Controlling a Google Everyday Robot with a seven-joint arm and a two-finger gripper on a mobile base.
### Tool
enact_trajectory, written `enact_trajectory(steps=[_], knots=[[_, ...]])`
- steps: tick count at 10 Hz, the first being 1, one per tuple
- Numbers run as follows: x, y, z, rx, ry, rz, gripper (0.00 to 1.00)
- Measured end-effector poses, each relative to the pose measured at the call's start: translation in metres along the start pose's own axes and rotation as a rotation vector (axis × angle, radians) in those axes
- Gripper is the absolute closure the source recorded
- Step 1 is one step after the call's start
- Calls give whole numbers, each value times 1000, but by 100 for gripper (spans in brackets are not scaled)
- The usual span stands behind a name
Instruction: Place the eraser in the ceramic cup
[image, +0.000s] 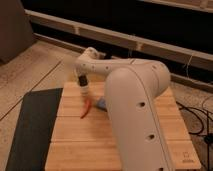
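My gripper (82, 81) hangs from the white arm (135, 105) over the back left part of the wooden table (75, 135). Its end looks dark. Right below it, touching or nearly touching, stands a small off-white cylinder, the ceramic cup (84, 91). I cannot make out the eraser apart from the dark gripper end, so it may be held there or hidden.
A red, curved, pepper-like object (86, 109) lies on the table in front of the cup. A blue block (101, 104) shows partly beside it, half hidden by the arm. A dark mat (30, 130) lies left of the table. Cables (200, 120) lie on the right.
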Motion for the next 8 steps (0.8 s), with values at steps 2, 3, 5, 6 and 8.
enact_trajectory(steps=[2, 3, 5, 6, 8], knots=[[1, -3, 0, 0, 0, 9, 38], [2, -2, 0, -4, 0, 14, 38], [2, -2, 1, -10, 0, 19, 38], [3, -2, 1, -12, 0, 22, 38], [3, -2, 1, -13, 2, 25, 38]])
